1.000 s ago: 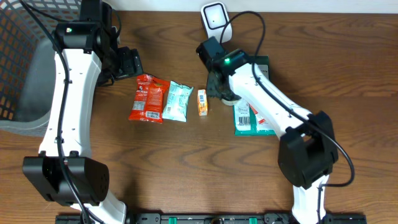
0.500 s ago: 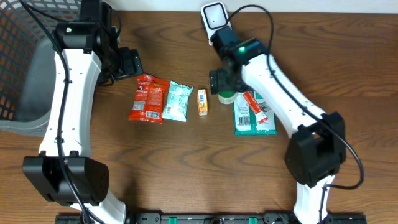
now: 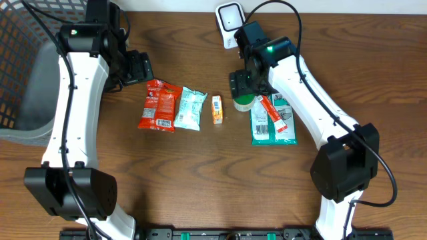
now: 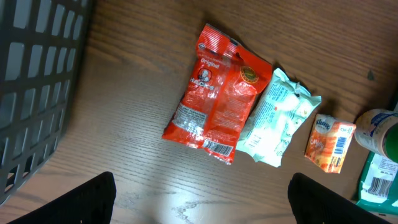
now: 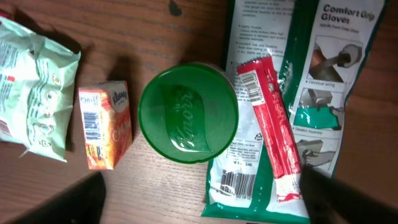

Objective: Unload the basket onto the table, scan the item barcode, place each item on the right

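table (image 3: pixel 200 180): brown wood; it carries all the loose goods, which lie in a row across its middle, closer to the far edge than the near one.
scanner (image 3: pixel 230 19): small white unit standing at the far edge, about halfway along it.
basket (image 3: pixel 20 73): grey mesh, at the far left corner.
left gripper (image 4: pixel 199 190): fingers spread wide with nothing between them; it hangs over the far left part of the table, between the basket and the row.
right gripper (image 5: pixel 205 196): fingers spread wide, holding nothing; it hangs over the jar, just to the near side of the scanner.
red snack bag (image 4: pixel 217 102): left end of the row, lying flat, its right edge against the pale packet.
pale green packet (image 4: pixel 277 118): flat, touching the red bag on one side, the orange box just beside it on the other.
orange box (image 5: pixel 106 127): small carton on its side, bar-coded face up, just left of the jar and not touching it.
jar (image 5: pixel 188 113): upright, green lid on, at the left edge of the gloves pack; whether it touches the pack i cannot tell.
gloves pack (image 5: pixel 311 62): green and white flat pack, right end of the row, printed back up.
red stick sachet (image 5: pixel 273 124): lies slanted on top of the gloves pack, bar-coded side up, close beside the jar lid.
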You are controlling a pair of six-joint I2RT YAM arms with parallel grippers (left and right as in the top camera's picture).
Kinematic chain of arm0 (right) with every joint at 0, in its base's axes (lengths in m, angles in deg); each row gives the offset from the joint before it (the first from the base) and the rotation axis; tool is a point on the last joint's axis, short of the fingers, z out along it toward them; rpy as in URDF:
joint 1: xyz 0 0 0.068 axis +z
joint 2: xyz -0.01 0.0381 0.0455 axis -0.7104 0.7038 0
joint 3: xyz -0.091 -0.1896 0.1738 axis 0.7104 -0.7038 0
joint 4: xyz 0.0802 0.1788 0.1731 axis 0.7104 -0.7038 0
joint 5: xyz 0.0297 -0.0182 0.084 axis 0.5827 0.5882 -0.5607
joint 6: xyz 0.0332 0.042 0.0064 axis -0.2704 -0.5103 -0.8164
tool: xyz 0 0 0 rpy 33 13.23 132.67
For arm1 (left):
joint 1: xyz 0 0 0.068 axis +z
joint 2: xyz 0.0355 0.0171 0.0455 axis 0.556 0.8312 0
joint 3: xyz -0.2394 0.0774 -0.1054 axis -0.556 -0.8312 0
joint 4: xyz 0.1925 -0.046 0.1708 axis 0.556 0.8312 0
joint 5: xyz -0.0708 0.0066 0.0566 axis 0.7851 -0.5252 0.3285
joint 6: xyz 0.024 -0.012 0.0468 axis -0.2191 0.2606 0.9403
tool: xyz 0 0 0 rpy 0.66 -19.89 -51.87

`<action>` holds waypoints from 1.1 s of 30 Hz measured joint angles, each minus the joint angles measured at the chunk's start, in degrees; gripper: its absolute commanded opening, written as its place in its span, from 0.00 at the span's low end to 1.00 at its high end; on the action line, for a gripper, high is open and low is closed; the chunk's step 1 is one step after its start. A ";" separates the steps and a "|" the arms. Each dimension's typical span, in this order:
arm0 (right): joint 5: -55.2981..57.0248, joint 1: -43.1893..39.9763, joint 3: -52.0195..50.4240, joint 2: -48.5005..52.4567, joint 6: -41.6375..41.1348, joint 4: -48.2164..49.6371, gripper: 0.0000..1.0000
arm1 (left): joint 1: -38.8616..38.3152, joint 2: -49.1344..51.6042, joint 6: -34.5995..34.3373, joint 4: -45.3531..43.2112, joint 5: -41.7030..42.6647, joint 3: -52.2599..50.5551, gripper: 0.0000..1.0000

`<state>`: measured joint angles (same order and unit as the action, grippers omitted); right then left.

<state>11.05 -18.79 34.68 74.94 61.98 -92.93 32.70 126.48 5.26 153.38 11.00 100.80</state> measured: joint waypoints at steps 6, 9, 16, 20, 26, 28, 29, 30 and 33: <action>-1.22 0.02 0.00 0.00 -0.15 0.17 0.97 | 0.00 0.00 -0.02 0.00 -0.02 0.00 0.89; -3.45 0.52 0.00 0.00 -0.11 1.07 0.84 | 0.00 0.00 -0.02 0.00 -0.02 0.00 0.89; -3.63 4.81 0.00 0.00 0.00 2.95 0.01 | 0.00 0.00 0.00 0.00 -0.02 0.00 0.89; -3.56 7.69 0.00 0.00 -0.11 4.04 0.77 | 0.00 0.00 -0.02 0.00 -0.02 0.00 0.89; 3.34 10.36 0.00 0.00 -0.50 4.37 0.96 | 0.00 0.00 -0.02 0.00 -0.02 0.00 0.89; 4.61 9.97 0.00 0.00 -1.66 4.07 0.98 | 0.00 0.00 0.00 0.00 0.00 0.00 0.89; 4.83 9.55 0.00 0.00 -2.45 3.69 0.99 | 0.00 0.00 -0.02 0.00 -0.02 0.00 0.89; 4.92 8.90 0.00 0.00 -3.61 3.21 0.99 | 0.00 0.00 0.00 0.00 -0.02 0.00 0.89; 4.81 6.19 0.00 0.00 -7.23 2.69 0.99 | 0.00 0.00 -0.02 0.00 -0.02 0.00 0.89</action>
<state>15.86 -12.60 34.68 74.94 54.75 -90.24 32.70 126.48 5.24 153.38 10.98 100.80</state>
